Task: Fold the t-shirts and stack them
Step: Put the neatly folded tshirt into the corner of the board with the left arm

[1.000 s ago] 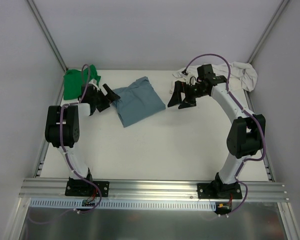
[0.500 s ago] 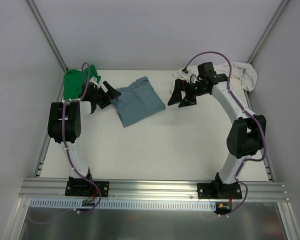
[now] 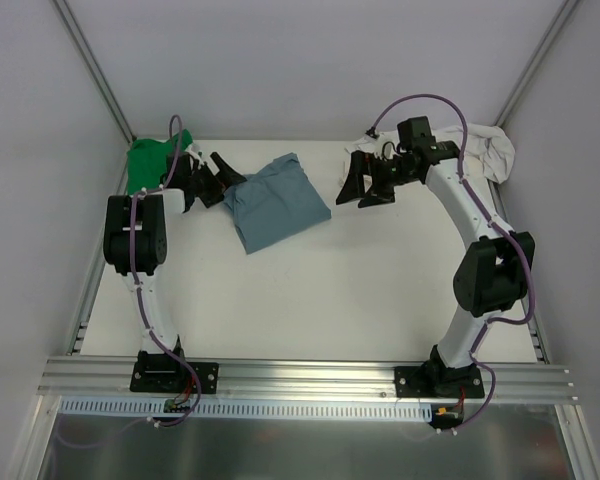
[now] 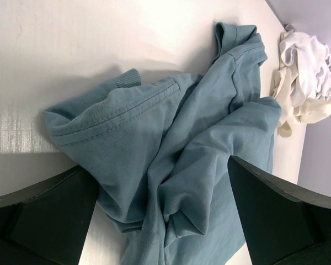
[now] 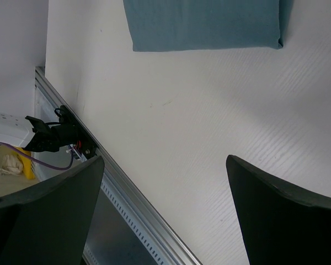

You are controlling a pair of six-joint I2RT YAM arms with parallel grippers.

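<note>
The slate-blue t-shirt lies partly folded at the back middle of the table. Its left edge is rumpled, and the left wrist view shows its creased cloth between my fingers. My left gripper hovers open over that edge with nothing held. The green t-shirt is bunched in the back left corner, behind my left arm. The cream t-shirt is heaped in the back right corner. My right gripper hangs open above bare table, right of the blue shirt.
White walls and metal frame posts close in the back and both sides. An aluminium rail carrying both arm bases runs along the near edge. The white table top stretches between the shirts and the rail.
My left gripper has moved toward the back, along the blue shirt's left edge. My right gripper has shifted slightly toward the back. The shirts have not moved.
</note>
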